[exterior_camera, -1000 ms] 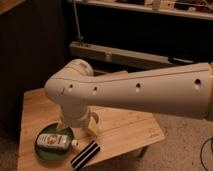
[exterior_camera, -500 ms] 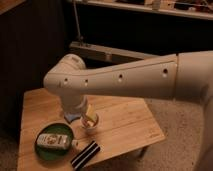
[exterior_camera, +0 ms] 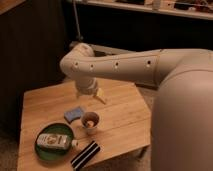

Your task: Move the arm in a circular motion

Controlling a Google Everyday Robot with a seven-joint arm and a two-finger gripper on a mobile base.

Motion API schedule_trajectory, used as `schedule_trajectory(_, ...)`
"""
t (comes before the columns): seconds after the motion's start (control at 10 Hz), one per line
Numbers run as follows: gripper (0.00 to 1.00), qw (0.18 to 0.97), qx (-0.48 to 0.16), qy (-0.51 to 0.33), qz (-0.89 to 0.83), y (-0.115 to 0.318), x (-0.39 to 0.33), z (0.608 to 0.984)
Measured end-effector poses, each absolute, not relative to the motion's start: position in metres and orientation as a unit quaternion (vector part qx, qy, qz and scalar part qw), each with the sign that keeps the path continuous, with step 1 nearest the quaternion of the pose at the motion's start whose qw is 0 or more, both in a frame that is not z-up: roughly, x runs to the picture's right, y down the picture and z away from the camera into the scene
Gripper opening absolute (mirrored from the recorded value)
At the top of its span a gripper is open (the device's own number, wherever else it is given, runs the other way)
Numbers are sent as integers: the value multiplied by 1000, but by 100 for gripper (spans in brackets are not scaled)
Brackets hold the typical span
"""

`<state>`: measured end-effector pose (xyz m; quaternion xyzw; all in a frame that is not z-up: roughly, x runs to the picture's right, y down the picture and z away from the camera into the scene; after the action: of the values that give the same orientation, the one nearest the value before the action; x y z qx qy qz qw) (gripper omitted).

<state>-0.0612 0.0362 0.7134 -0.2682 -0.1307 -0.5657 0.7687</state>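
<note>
The arm is a thick off-white tube with small dark holes. It reaches from the right side leftward over the wooden table, bends at a rounded elbow and drops down. The gripper at its pale yellowish tip hangs well above the far middle of the table, beyond the cup and the sponge. A large rounded arm segment fills the right side of the view.
On the table: a blue sponge, a small cup, a green plate holding a lying bottle, and a dark striped flat object near the front edge. Dark wall and shelf lie behind.
The arm's elbow and tip have swung back and slightly down, away from the plate toward the table's far side. The cup and sponge, hidden before, are now uncovered.
</note>
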Motion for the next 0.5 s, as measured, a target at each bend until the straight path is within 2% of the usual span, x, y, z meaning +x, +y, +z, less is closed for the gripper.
schedule_trajectory(0.2,80,783,-296,-95,-539,16,-16,750)
schedule_trajectory(0.5,80,800,-341,-38,-492,1,71,779)
